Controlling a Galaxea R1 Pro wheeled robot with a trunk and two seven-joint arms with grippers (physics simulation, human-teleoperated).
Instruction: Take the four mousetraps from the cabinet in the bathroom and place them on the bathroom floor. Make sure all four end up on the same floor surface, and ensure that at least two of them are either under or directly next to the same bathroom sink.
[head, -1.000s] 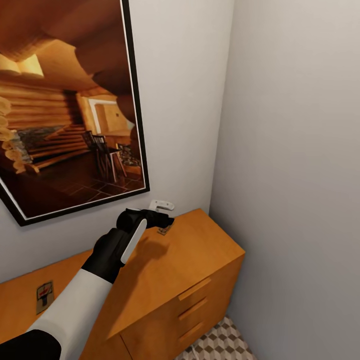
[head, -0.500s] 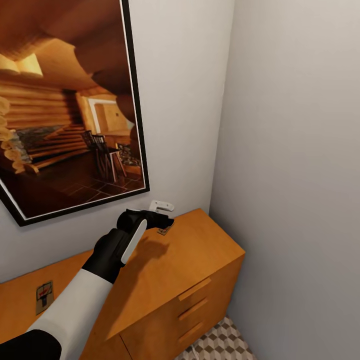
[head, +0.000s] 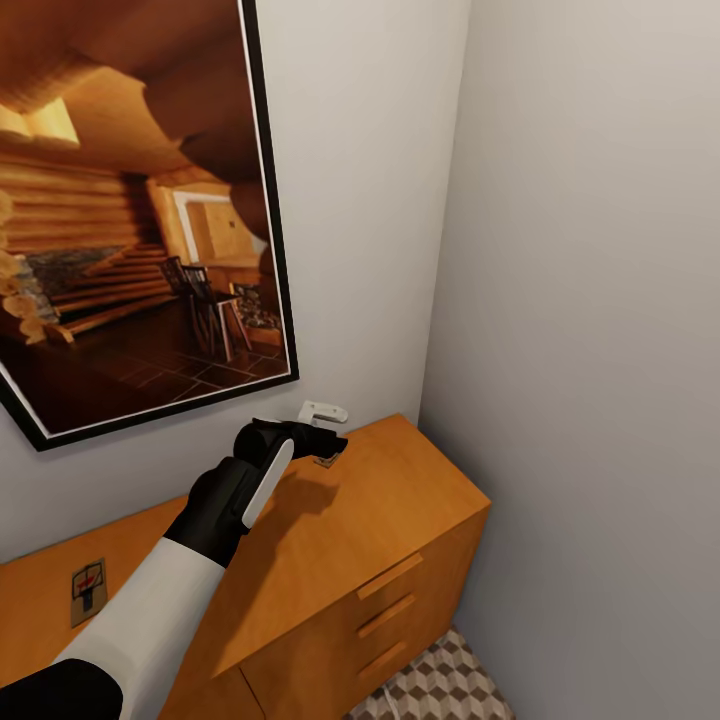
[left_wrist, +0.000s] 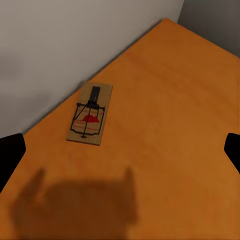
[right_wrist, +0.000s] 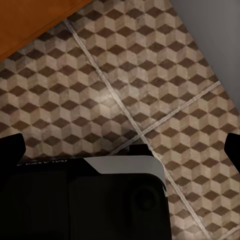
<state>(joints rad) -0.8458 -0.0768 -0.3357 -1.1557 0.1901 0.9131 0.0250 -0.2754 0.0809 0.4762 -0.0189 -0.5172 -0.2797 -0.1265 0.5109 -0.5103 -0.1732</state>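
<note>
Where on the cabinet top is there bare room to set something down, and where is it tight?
The cabinet top is bare across its right end, from the front edge to the corner walls, and along the middle stretch between the two mousetraps. It is tight at the back wall, where the left gripper hovers over one mousetrap, and at the far left beside the other mousetrap.

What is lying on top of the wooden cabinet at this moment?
Two mousetraps lie on the cabinet top: one mousetrap near the wall, below the open left gripper, and another mousetrap further along. The arm covers part of the top, so more cannot be excluded.
</note>
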